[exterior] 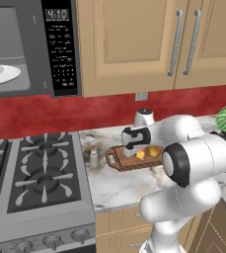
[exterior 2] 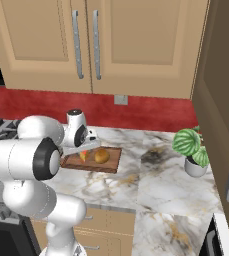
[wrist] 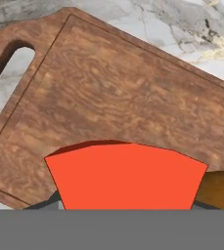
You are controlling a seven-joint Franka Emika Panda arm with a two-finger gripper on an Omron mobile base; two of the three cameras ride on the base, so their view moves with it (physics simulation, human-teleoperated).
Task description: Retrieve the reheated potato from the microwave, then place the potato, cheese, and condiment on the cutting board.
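gripper [exterior: 134, 150] is hovering low over the cutting board [exterior: 122, 160], jaws half-closed on the cheese [exterior: 141, 154]; in the hand view the wedge's red edge [wrist: 125, 176] is sitting right between the fingertips, so it looks held rather than let go, though whether it is already touching the wood is hard to tell. potato [exterior: 155, 151] is already lying on the board, just beside the cheese on the side away from the looped handle, and in the right base view it [exterior 2: 102, 156] is showing clearly next to the orange wedge [exterior 2: 84, 155].

judging from this, the cheese placement is the step in hand: the potato step looks done, and the condiment [exterior: 93, 157] is standing on the marble off the handle end of the board, between it and the stove [exterior: 35, 173], not yet moved. next move is likely calling for opening the jaws, lifting straight up so the wedge is not dragged, then swinging towards the stove side for the shaker, without nudging the potato.

marble counter [exterior: 119, 185] is running beneath the wooden upper cabinets [exterior: 134, 44] and a red backsplash [exterior: 60, 111]. microwave [exterior: 30, 47] is hanging open above the stove with its white plate [exterior: 1, 74] bare. a small potted plant [exterior 2: 191, 147] is sitting near the corner, well apart from the board.
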